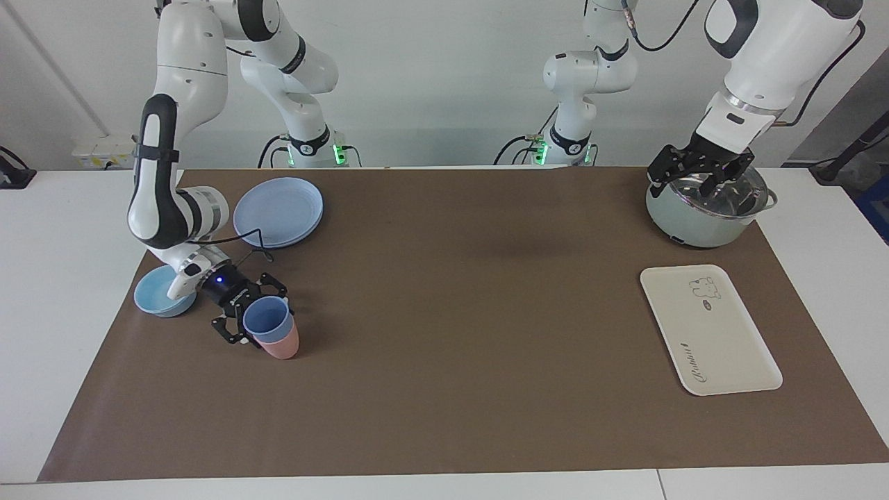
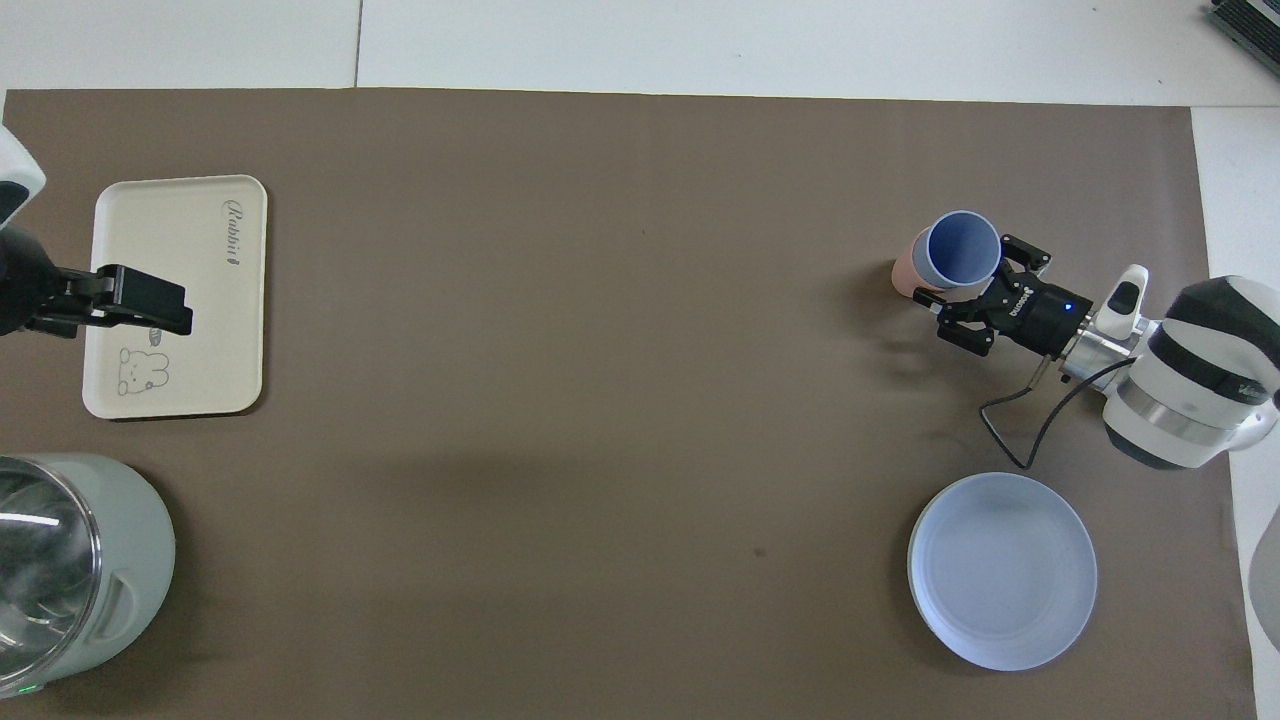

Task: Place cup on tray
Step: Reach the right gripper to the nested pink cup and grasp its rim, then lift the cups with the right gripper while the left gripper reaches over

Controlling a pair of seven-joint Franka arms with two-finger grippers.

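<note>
The periwinkle-blue tapered plastic cup (image 1: 266, 318) stands roughly upright, its long axis vertical and its mouth up. It is nested inside a same-sized pink plastic tumbler (image 1: 281, 345) at the right arm's end of the brown-covered surface (image 1: 451, 312). My right hand (image 1: 244, 316) sits low against the cup's rim. It comes in sideways from the right arm's end, and the cup lies between its open fingers. This hand is still spread, not yet pinching the cup wall.

The relation that matters for the next move is the nesting. I judge that the blue cup must come up along its own axis to part from the pink tumbler, and that the tumbler may ride up with it.

The flat cream-white rectangular tray with the bear print (image 1: 708, 333) lies well apart from the cup, at the left arm's end. The right arm is plainly the nearer one to the cup, the left arm the nearer one to the tray. My left hand (image 1: 698, 177) waits spread and holding nothing over the tray.

Count:
- two tumblers, one blue and one pink
- one tray
- one round light-blue plate (image 1: 278, 212)
- one shallow light-blue bowl (image 1: 156, 295) near the right arm's wrist
- one pot
- two arms

The cup is not yet on the tray.
</note>
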